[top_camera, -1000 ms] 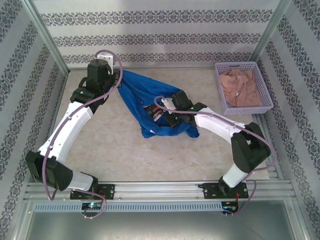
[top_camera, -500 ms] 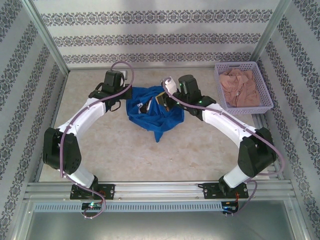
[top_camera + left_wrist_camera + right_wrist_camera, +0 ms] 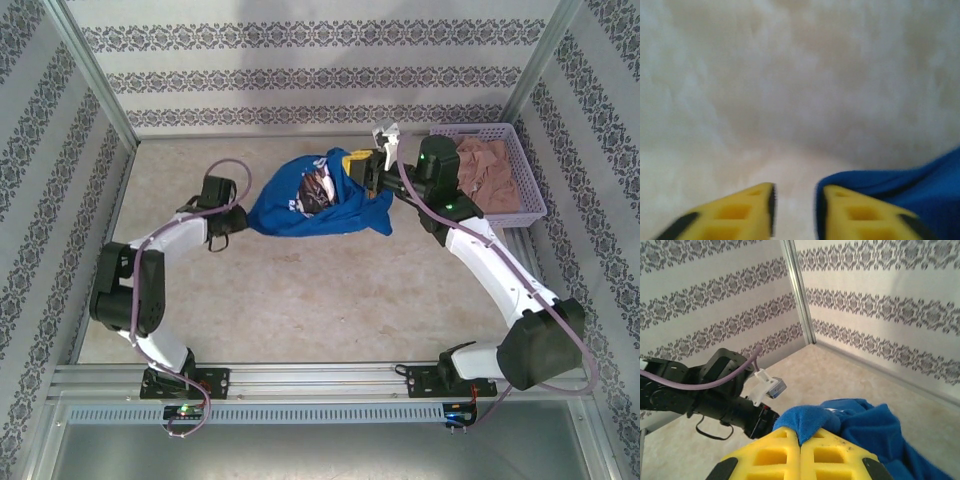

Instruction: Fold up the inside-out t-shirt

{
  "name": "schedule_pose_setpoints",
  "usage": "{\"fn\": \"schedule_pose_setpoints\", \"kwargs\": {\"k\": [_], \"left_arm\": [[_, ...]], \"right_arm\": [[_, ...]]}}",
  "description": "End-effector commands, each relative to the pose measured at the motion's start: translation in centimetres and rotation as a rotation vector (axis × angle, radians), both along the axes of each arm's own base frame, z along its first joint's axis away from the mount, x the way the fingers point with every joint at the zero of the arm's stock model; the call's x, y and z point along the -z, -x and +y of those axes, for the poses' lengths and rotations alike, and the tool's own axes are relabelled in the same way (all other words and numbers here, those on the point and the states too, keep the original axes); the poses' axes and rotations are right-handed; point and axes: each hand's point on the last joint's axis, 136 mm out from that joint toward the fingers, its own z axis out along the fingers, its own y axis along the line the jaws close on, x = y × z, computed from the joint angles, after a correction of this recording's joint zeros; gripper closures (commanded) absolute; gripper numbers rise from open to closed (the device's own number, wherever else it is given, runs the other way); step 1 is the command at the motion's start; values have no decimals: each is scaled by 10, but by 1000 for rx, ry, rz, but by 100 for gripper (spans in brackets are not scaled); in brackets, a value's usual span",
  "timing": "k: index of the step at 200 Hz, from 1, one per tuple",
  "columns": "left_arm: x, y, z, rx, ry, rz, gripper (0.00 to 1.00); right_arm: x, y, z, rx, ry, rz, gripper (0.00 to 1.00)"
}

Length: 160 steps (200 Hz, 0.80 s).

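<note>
Royal-blue short-sleeved cotton t-shirt point(image 3: 330, 212), inside out, sits bunched at the far middle of the table. One fold is clamped between the closed yellow fingers of the right gripper point(image 3: 800, 440). The left gripper point(image 3: 794, 212) stands at the cloth's left edge, jaws apart and holding nothing. Judgement: take an opposite corner, draw the cloth taut and low, and lay it flat before folding. The pale beige mottled tabletop point(image 3: 300, 300) offers room. A lavender plastic basket point(image 3: 520, 215) holds a pinkish-beige garment point(image 3: 485, 175) at far right. Patterned striped walls point(image 3: 300, 70) enclose the space.

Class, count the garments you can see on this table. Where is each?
2: the blue t-shirt mid-table, the pinkish garment in the basket; more may lie beneath.
</note>
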Motion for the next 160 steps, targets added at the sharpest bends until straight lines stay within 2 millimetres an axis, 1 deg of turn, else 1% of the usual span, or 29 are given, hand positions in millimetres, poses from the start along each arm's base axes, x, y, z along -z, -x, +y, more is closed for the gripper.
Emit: {"fn": "schedule_pose_setpoints", "kwargs": {"k": [1, 9, 23, 42, 51, 58, 70, 83, 85, 88, 92, 108, 120, 130, 135, 141, 145, 152, 160], "left_arm": [[-56, -1, -20, 19, 120, -205, 51], [-69, 3, -29, 50, 152, -250, 45], [-88, 13, -57, 154, 188, -308, 36], [-111, 26, -110, 370, 233, -372, 30], [-118, 31, -135, 467, 242, -386, 26], [-119, 33, -149, 520, 232, -386, 22], [-117, 31, -169, 588, 225, -373, 21], [-105, 19, -175, 582, 200, -333, 23], [-106, 16, -175, 578, 197, -334, 24], [-101, 13, -176, 575, 189, -322, 25], [-99, 8, -177, 572, 178, -320, 27], [-91, -12, -182, 566, 150, -327, 40], [-88, -29, -186, 557, 138, -339, 53], [-82, -42, -185, 540, 136, -329, 68], [-79, -48, -182, 520, 144, -321, 76], [-75, -54, -177, 490, 157, -313, 88], [-73, -57, -171, 460, 170, -308, 94], [-70, -61, -159, 402, 195, -304, 98], [-68, -62, -144, 330, 223, -301, 100]], "right_arm": [[4, 5, -2, -42, 2, -28, 100], [11, 6, -2, -49, 12, -17, 100], [20, 7, -3, -58, 22, 0, 100], [28, 8, -3, -63, 39, 11, 100], [30, 9, -3, -65, 44, 15, 100], [31, 9, -3, -64, 46, 17, 100], [31, 10, -3, -68, 45, 17, 100], [28, 11, -2, -76, 42, 13, 100], [28, 12, -2, -77, 42, 12, 100], [28, 12, -2, -78, 42, 12, 100], [26, 13, -3, -78, 42, 10, 100], [24, 16, -4, -80, 41, 1, 100], [19, 19, -5, -84, 34, -10, 100], [13, 20, -8, -81, 24, -20, 100], [9, 21, -9, -80, 18, -25, 100], [5, 21, -12, -75, 10, -30, 100], [0, 21, -15, -68, 3, -37, 100], [-9, 21, -20, -51, -10, -52, 100], [-20, 21, -27, -29, -32, -66, 100]]}}
